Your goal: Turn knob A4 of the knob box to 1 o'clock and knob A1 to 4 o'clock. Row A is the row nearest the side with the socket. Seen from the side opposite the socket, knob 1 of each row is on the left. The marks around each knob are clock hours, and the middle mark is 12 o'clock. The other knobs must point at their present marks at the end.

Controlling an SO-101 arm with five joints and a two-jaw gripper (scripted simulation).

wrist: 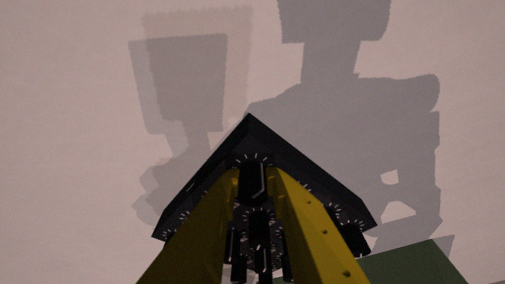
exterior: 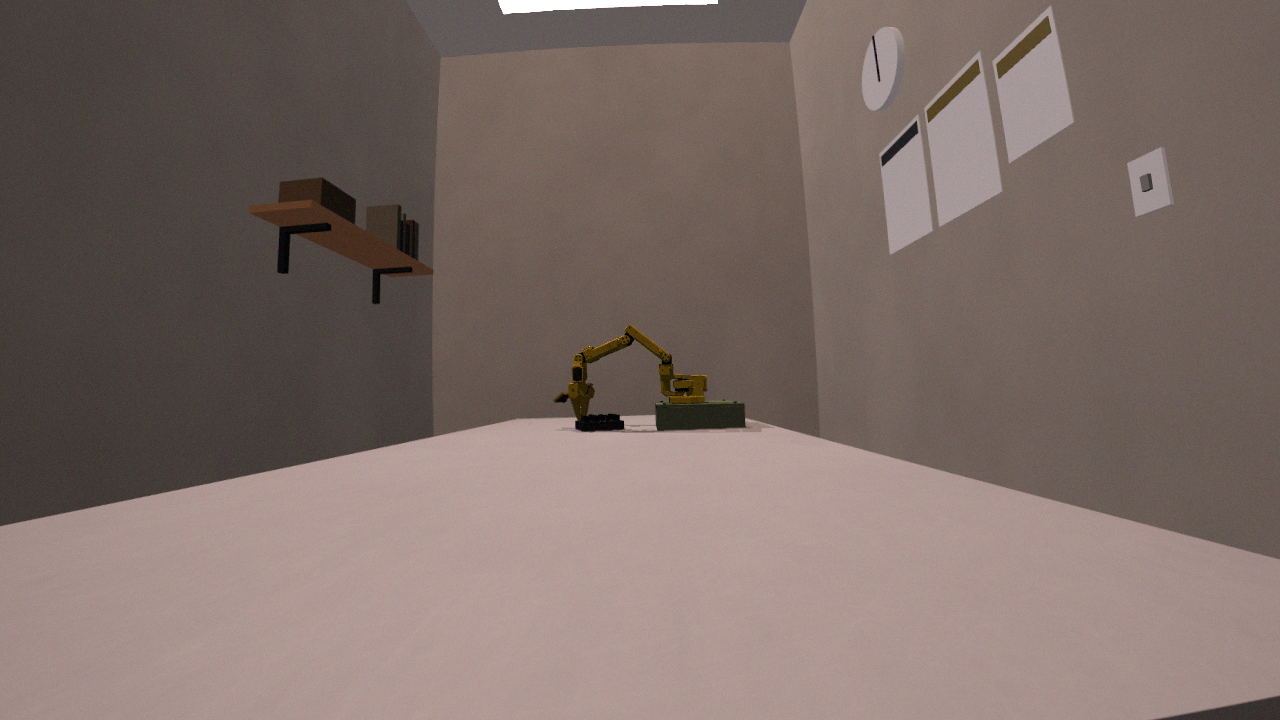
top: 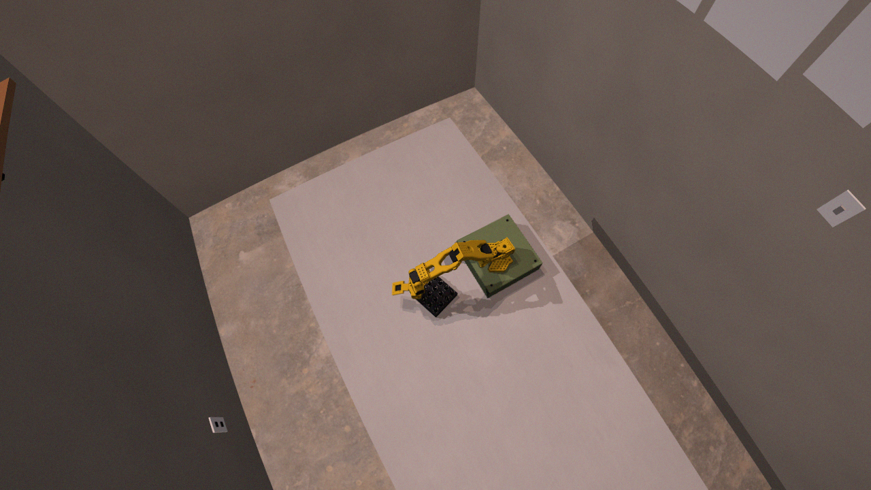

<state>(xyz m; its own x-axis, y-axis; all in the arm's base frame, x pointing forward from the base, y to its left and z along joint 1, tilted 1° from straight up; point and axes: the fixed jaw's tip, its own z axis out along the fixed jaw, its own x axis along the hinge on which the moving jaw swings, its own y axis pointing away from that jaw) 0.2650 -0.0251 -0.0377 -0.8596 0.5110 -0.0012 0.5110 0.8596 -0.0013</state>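
We are reading the scene outward from the knob box (wrist: pixel 260 158), which is sitting on the table (top: pixel 475 390) just beside the green base plate (top: pixel 517 277). The gripper (wrist: pixel 252 185) is pinching the knob (wrist: pixel 251 183) at the box's far corner, its two yellow fingers pressing on either flank. We are judging two risks: the narrow contact may be letting the knob slip during rotation, so the pointer stops short of its mark, and the fingers are crowding the neighbouring knobs, which could be nudged off their settings. The socket side is not showing, so we cannot confirm whether this knob is A4 or A1; the fingers are covering most dials.
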